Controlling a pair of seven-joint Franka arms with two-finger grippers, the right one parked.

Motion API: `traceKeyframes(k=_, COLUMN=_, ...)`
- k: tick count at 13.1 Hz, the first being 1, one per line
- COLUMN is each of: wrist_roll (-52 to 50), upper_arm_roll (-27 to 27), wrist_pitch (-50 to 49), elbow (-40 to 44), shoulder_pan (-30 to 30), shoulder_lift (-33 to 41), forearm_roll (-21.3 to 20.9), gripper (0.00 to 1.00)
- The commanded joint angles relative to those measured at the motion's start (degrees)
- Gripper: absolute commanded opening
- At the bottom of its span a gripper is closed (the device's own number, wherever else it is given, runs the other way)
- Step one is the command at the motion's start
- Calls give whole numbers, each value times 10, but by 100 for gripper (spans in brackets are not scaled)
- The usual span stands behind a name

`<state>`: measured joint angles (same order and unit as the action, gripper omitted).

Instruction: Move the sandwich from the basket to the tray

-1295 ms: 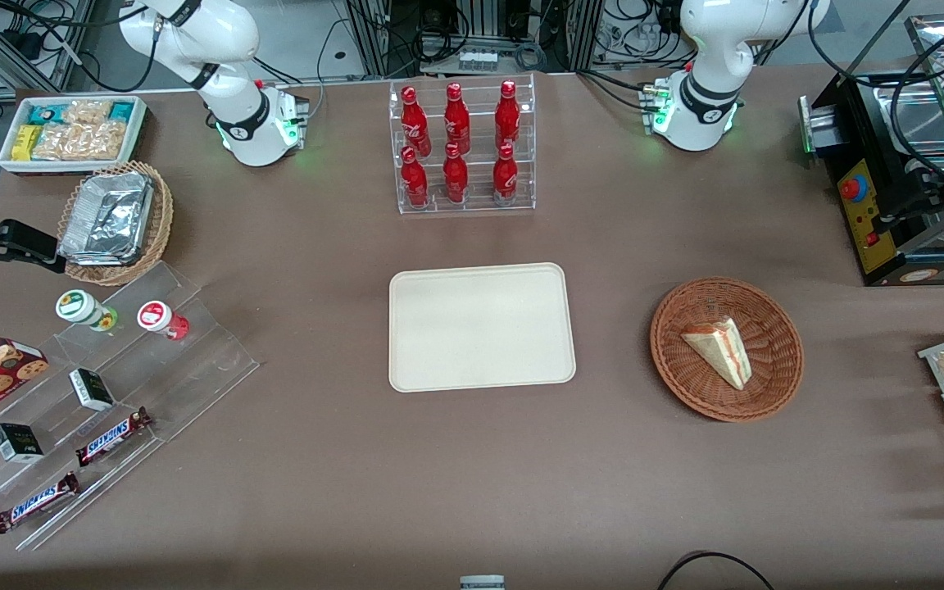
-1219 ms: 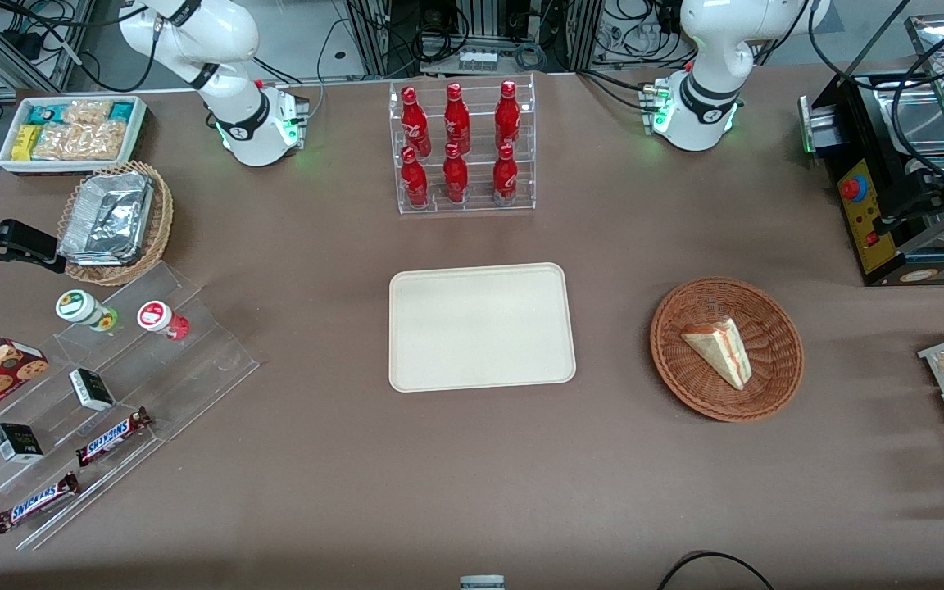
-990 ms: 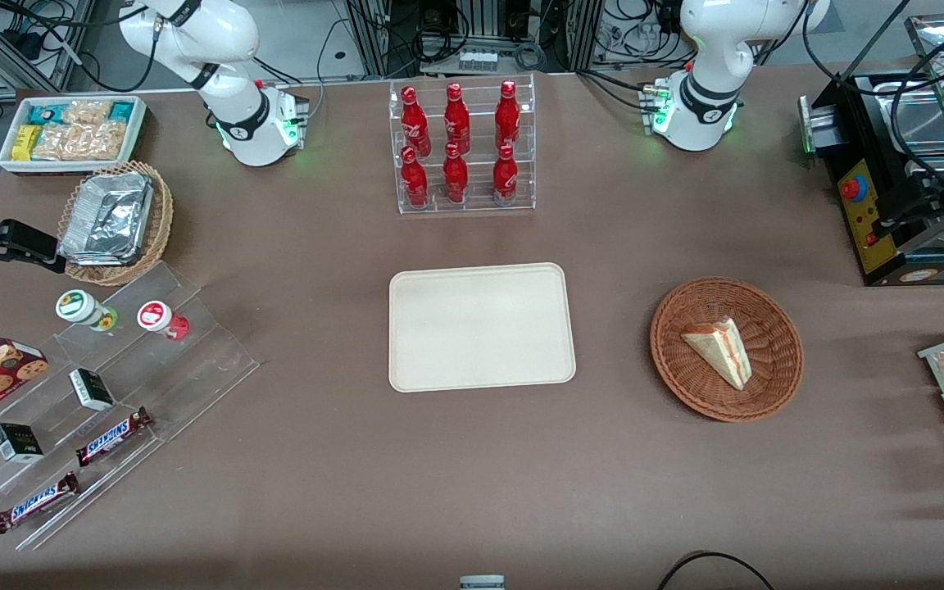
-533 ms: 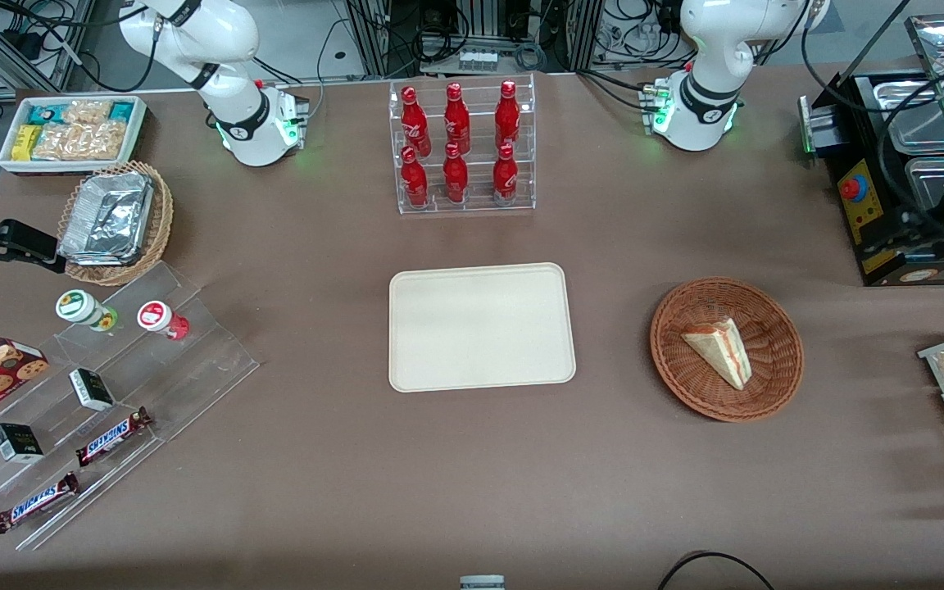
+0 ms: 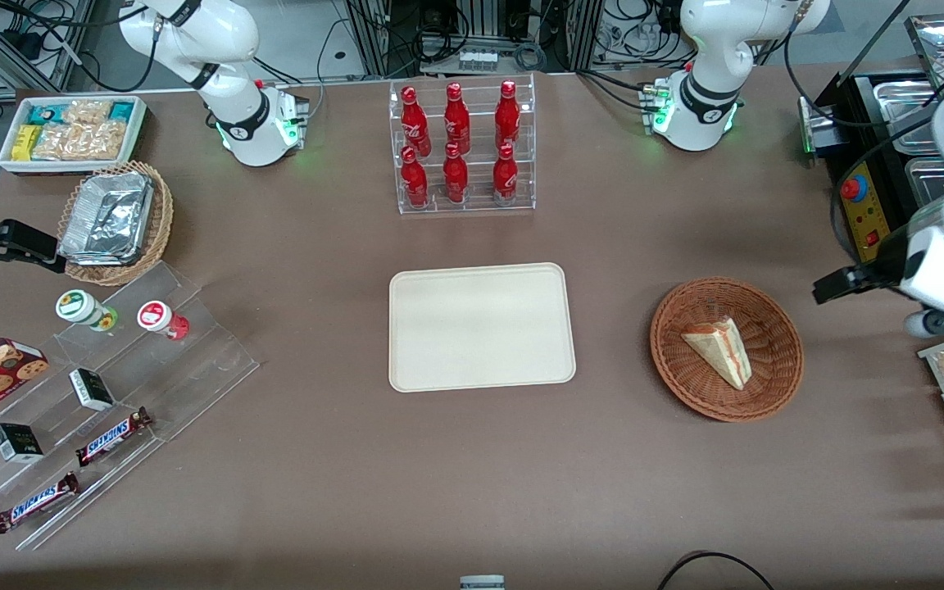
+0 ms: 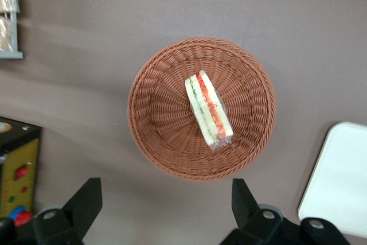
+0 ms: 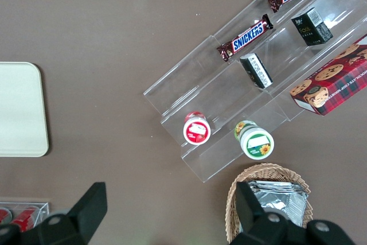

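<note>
Claw (image 6: 163,202) moved in toward basket (image 6: 155,142); wrist cam shows fingers spread.

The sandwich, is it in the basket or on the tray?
In the basket. The sandwich lies inside it; the tray is bare. The claw hangs open above the table beside the basket, holding nothing.

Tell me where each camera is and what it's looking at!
Front view: high up, facing both arms, looking down at the table; the pincer hangs beside the basket.
Left wrist view: on the working arm, looking straight down at the sandwich in the basket; open pincer fingers show.
Right wrist view: on the parked arm, looking down at snack shelves.
All three share the tray.
</note>
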<state>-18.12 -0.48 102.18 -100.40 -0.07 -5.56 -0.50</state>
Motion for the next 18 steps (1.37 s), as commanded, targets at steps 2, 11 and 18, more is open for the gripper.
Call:
traceKeyframes(k=2, wrist_roll=-126, upper_arm_roll=-1, wrist_pitch=101, elbow=-93, shoulder_pan=-33, shoulder_lift=7, forearm_roll=7, gripper=100)
traceKeyframes(k=11, wrist_roll=-204, upper_arm_roll=-1, wrist_pitch=305, elbow=-237, shoulder_pan=-63, shoulder_lift=-30, forearm_roll=7, gripper=100)
traceKeyframes(k=18, wrist_roll=-205, upper_arm_roll=0, wrist_pitch=374, elbow=-263, shoulder_pan=-65, shoulder_lift=-68, forearm_roll=7, gripper=100)
